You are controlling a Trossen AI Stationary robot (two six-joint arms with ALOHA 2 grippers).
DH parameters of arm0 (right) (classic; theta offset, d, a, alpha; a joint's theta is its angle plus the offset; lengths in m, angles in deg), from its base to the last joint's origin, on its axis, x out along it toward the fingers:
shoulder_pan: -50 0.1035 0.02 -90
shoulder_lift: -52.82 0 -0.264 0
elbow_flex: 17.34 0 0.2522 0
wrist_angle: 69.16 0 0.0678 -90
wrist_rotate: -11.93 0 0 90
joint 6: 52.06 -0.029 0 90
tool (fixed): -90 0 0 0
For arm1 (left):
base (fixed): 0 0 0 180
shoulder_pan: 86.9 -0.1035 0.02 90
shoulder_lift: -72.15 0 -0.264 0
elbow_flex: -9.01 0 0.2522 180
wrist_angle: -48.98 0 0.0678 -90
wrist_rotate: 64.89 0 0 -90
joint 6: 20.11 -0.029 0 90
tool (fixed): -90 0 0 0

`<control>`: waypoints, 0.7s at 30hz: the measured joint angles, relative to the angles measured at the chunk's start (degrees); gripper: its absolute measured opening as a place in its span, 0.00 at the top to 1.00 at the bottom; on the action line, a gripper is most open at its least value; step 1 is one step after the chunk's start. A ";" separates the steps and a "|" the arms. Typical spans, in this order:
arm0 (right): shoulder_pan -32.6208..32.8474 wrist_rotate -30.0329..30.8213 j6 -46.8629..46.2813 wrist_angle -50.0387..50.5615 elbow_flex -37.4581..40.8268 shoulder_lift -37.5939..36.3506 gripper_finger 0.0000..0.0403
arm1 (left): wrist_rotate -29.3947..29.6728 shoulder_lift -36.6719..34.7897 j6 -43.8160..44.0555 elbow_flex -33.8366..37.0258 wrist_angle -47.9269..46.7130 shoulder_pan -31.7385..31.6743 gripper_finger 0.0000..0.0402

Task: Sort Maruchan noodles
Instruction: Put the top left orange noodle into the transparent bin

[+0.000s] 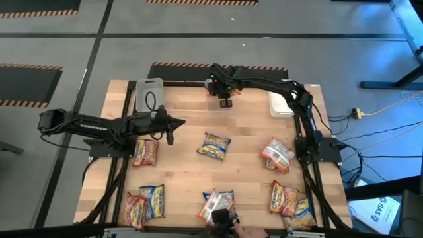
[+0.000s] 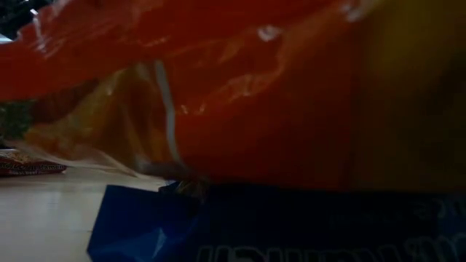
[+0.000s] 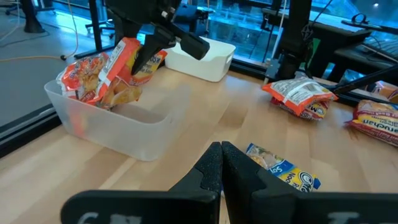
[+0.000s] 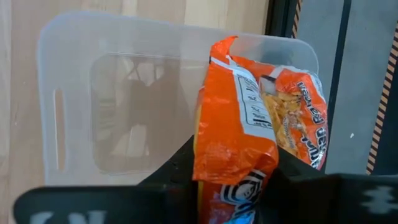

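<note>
1. While the right gripper [image 4: 239, 180] hung over the clear bin [image 4: 74, 93] at the bench's far edge, its fingers pinched an orange packet [image 4: 249, 130] upright, presumably so it would drop in end-first.
2. From the left wrist view, another orange packet [image 3: 84, 78] already lay in that bin, suggesting it collects this flavour.
3. Left gripper [image 3: 221, 168] waited near the bench's left edge, fingers pressed together, holding nothing.
4. Remaining packets [image 1: 214, 145] lay scattered across the bench's middle and near edge; a white bin [image 3: 199, 59] sat at the far right corner, likely for another variant.
</note>
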 joint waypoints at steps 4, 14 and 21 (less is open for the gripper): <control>-0.02 0.37 0.64 -1.09 0.07 0.02 0.76 | 0.00 0.00 -0.05 0.00 0.14 0.00 1.00; 0.02 -0.37 2.45 -0.72 0.07 0.02 0.74 | 0.00 0.00 -0.03 0.00 0.18 0.00 1.00; 0.00 -2.00 2.39 -2.01 0.07 0.02 0.74 | 0.00 0.00 -0.03 0.00 0.18 0.00 1.00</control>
